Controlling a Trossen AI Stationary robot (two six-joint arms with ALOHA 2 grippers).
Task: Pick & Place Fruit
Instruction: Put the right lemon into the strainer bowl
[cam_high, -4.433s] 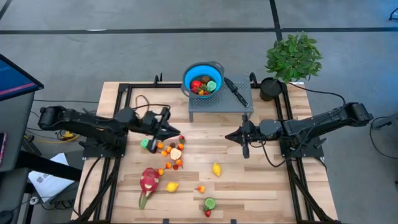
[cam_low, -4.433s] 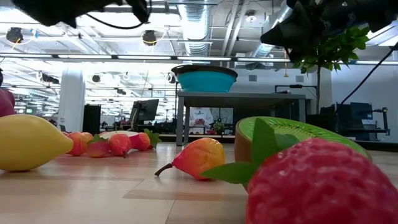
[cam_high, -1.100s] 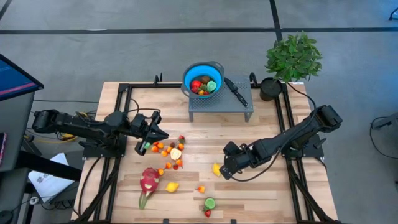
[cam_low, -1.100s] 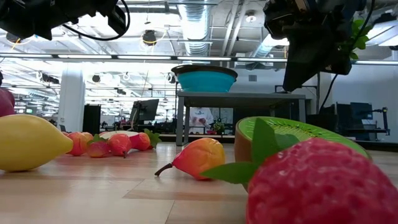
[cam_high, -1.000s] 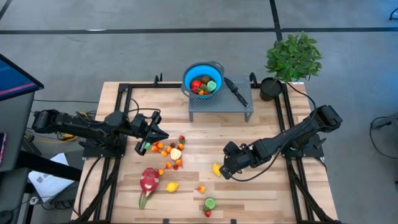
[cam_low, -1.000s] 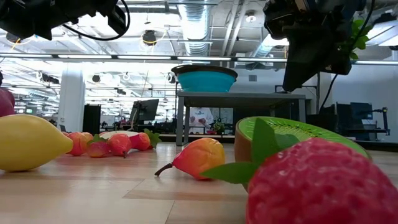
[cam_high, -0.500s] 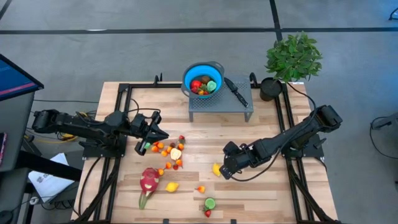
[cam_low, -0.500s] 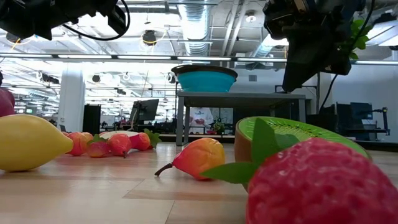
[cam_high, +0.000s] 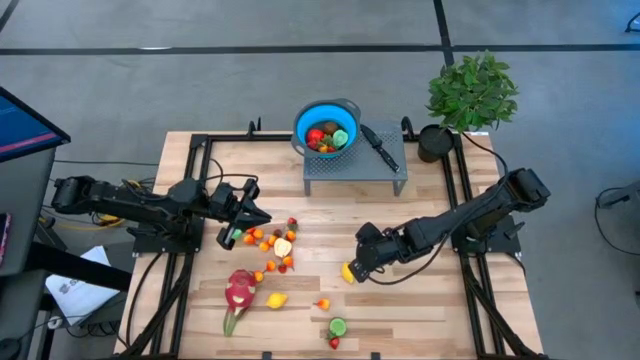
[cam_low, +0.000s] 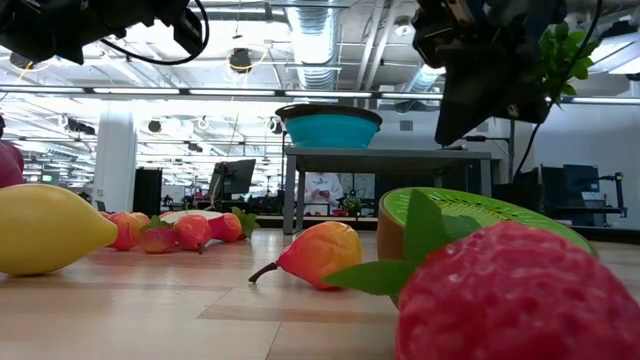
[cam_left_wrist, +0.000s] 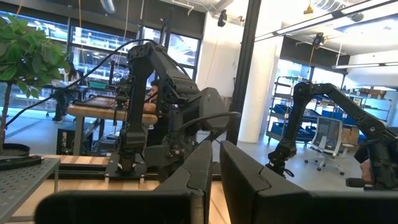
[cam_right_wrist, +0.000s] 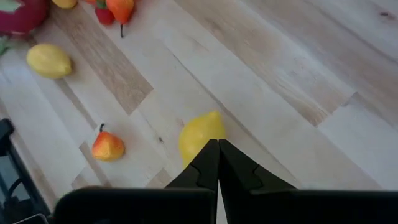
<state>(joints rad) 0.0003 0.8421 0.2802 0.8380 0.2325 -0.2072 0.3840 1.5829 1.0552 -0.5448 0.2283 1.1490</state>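
Toy fruits lie on the wooden table: a yellow lemon (cam_high: 347, 272) (cam_right_wrist: 198, 133), a second lemon (cam_high: 277, 299), a small orange pear (cam_high: 322, 303), a pink dragon fruit (cam_high: 240, 290), a kiwi half (cam_high: 338, 326), a strawberry (cam_high: 334, 343) and a cluster of orange and red pieces (cam_high: 275, 245). My right gripper (cam_high: 353, 267) (cam_right_wrist: 217, 144) is shut, slants down and hangs just above the first lemon. My left gripper (cam_high: 264, 216) (cam_left_wrist: 214, 152) is shut and holds nothing, raised beside the cluster's far left side.
A blue colander (cam_high: 327, 125) holding several fruits stands on a grey perforated stand (cam_high: 355, 172) at the far middle, with a black-handled knife (cam_high: 380, 147) beside it. A potted plant (cam_high: 470, 92) stands at the far right corner. Bare wood lies right of the lemon.
My right gripper has swung a little toward the table's near side, still shut, so that its tips now hang over the lemon. No fruit has moved.
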